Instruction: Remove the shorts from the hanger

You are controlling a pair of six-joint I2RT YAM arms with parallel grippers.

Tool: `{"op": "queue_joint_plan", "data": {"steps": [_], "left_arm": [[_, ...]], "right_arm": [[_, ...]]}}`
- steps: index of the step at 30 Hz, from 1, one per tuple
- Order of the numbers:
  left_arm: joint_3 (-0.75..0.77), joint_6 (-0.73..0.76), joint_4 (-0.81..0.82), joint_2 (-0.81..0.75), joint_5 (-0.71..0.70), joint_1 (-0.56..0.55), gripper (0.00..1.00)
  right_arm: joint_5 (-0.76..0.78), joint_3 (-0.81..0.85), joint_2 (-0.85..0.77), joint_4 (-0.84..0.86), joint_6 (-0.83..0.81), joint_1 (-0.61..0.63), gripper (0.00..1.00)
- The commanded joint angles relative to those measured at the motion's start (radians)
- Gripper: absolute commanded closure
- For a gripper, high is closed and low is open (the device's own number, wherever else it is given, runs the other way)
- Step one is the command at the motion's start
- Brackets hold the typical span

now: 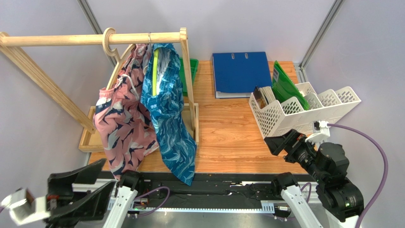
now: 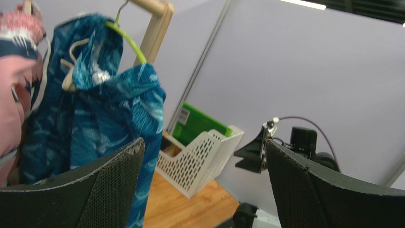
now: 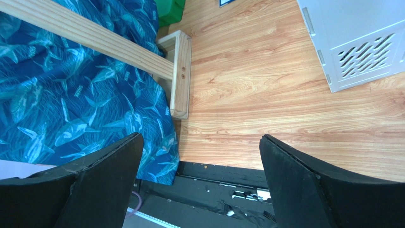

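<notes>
The pink shorts (image 1: 124, 128) with dark-blue and white shapes hang on a wooden hanger (image 1: 113, 61) from the wooden rail (image 1: 71, 40). The blue-teal shorts (image 1: 168, 118) hang beside them on a yellow-green hanger (image 1: 154, 71); they also show in the left wrist view (image 2: 100, 118) and the right wrist view (image 3: 71, 99). My left gripper (image 1: 97, 183) is open and empty at the near left, in front of the shorts. My right gripper (image 1: 290, 142) is open and empty at the near right, apart from the shorts.
The wooden rack's base frame (image 1: 195, 118) stands on the table. A white file organizer (image 1: 290, 111) with green folders stands at the right. A blue binder (image 1: 240, 73) lies at the back. A green bin (image 1: 190, 71) sits behind the rack. Grey walls enclose the table.
</notes>
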Motion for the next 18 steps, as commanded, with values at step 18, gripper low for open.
{"op": "queue_joint_plan", "data": {"steps": [18], "left_arm": [[0.297,0.039,-0.272,0.523,0.088,-0.017,0.14]], "right_arm": [[0.046,0.137,0.441,0.268,0.037,0.577,0.0]]}}
